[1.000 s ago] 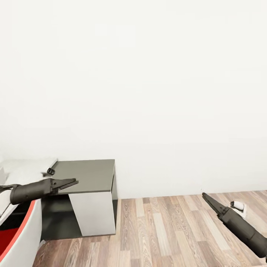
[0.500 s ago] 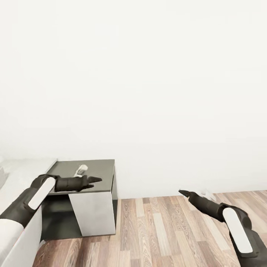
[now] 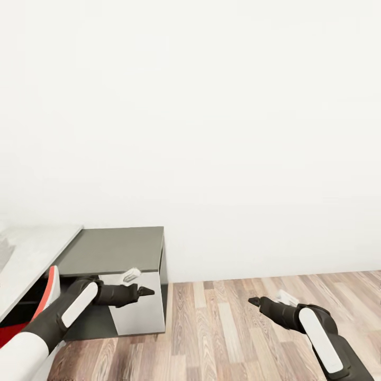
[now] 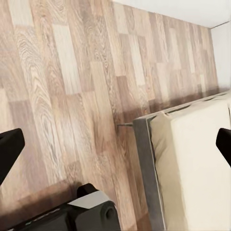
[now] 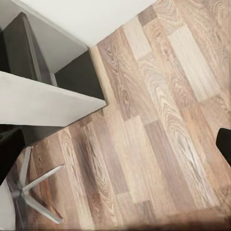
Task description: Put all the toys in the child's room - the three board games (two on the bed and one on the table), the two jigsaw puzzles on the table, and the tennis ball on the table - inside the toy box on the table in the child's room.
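Both arms have dropped lower since earlier, left pincer (image 3: 145, 291) before the grey worktop (image 3: 121, 248), right pincer (image 3: 254, 301) over wooden floor (image 3: 222, 328), each spread apart, no toys visible.

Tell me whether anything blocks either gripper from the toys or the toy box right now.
Cannot be judged: no toy or toy box appears. The left gripper hangs in front of the grey side table, whose top is bare, and the right gripper hangs over the wood floor. Both are open, holding nothing.
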Robot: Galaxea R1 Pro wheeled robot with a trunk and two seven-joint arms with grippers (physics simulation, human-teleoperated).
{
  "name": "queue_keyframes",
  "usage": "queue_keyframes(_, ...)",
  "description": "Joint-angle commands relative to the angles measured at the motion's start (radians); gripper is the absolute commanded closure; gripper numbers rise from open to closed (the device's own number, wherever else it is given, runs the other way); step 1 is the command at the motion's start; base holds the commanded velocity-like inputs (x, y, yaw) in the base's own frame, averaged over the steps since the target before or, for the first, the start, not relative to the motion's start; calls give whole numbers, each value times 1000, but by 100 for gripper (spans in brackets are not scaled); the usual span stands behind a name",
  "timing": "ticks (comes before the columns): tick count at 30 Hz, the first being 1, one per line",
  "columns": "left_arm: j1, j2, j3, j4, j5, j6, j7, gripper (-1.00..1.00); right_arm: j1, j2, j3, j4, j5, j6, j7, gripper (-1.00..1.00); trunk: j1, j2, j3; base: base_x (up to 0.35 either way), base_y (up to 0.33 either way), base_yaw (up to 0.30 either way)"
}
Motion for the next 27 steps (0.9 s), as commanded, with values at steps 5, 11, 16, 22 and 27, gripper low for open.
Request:
queue_keyframes(5,8,-1,-7,10,-4,-18,0,-100,3,1,22,5,-9,-1,-13,-100,0,-2,-2,-283,0,0)
queue_keyframes(11,26,-7,-36,72,-6,-36,8,-100,3,2,57,93,2,-26,-14,-100,0,-2,-2,-326,0,0)
queue_keyframes(16,28,-51,-86,187,-12,-113,10,-100,2,3,140,219,64,-103,-18,-100,0,-2,-2,-320,0,0)
queue_keyframes(22,29,-92,-165,362,-61,-282,21,-100,2,4,232,364,122,-220,-19,-100,0,-2,-2,-131,0,0)
queue_keyframes(27,30,-146,-200,510,-102,-400,60,-100,3,3,299,439,132,-254,-19,-100,0,-2,-4,-25,0,0)
